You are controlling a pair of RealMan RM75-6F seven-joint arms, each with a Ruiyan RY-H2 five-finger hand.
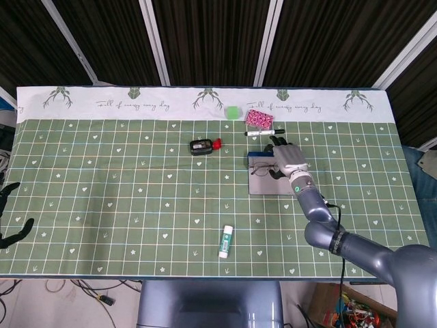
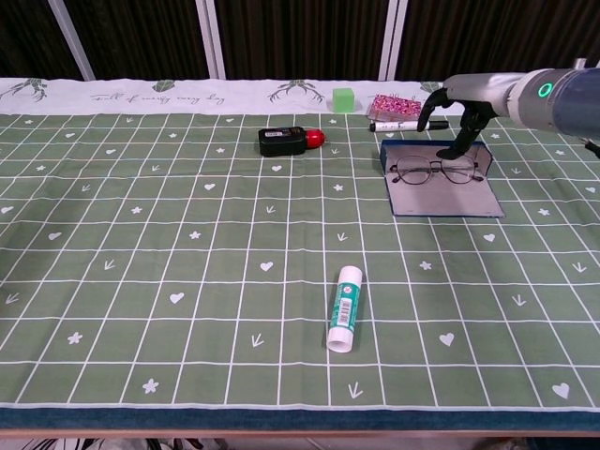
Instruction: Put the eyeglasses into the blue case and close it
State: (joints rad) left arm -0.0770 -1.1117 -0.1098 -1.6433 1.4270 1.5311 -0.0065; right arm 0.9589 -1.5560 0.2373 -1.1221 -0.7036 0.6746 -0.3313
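Observation:
The blue case [image 2: 448,202] lies open at the right of the table, grey inside, with its lid [image 2: 412,154] raised at the back. The thin-framed eyeglasses [image 2: 433,172] lie inside it, close to the lid. My right hand [image 2: 466,114] hangs over the case's rear right corner, its dark fingers [image 2: 460,142] pointing left over the lid's middle and its thumb held apart. It holds nothing. From the head view, the right hand [image 1: 287,158] covers the back of the case [image 1: 268,183]. Dark fingers of my left hand [image 1: 12,229] show spread at the left edge.
Behind the case lie a marker [image 2: 398,124], a pink patterned pouch [image 2: 397,104] and a green cube [image 2: 344,97]. A black device with a red piece [image 2: 283,141] sits at centre back. A glue stick [image 2: 344,307] lies in the near middle.

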